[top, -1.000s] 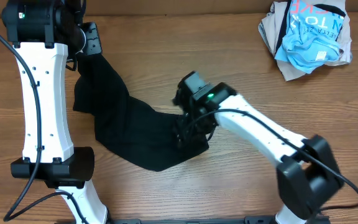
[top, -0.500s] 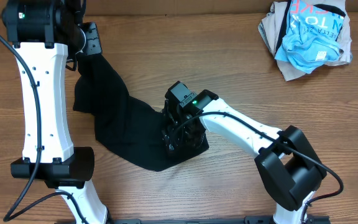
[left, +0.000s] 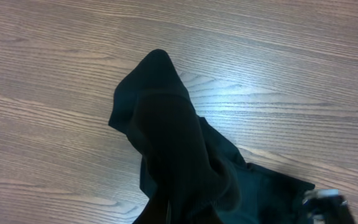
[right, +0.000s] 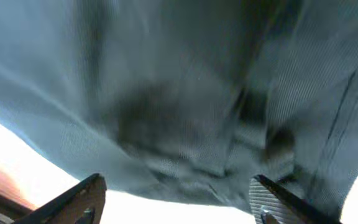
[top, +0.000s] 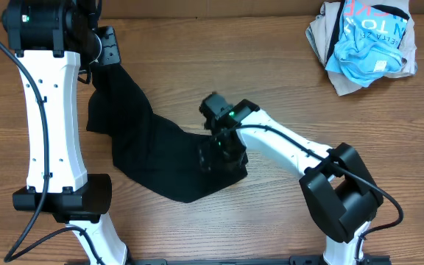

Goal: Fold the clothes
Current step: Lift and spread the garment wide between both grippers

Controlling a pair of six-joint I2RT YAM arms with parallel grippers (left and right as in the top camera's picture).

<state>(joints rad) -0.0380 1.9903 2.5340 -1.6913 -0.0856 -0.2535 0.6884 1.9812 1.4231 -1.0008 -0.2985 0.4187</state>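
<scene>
A brown wood-grain table (top: 197,73) is seen, on which a black garment (top: 153,147) is spread in a rumpled band from the far left toward the centre, while a heap of light-blue and beige printed clothes (top: 366,44) is piled at the far right corner.

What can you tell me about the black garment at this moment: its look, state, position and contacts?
The black garment is plain, soft, matte fabric, long and rumpled, and not yet folded. Its narrow upper end rises to the left hand, which appears to grip it. The rest trails diagonally across the wooden table to a wider, crumpled end. There the right hand, fingers spread apart, sits right over the cloth.
</scene>
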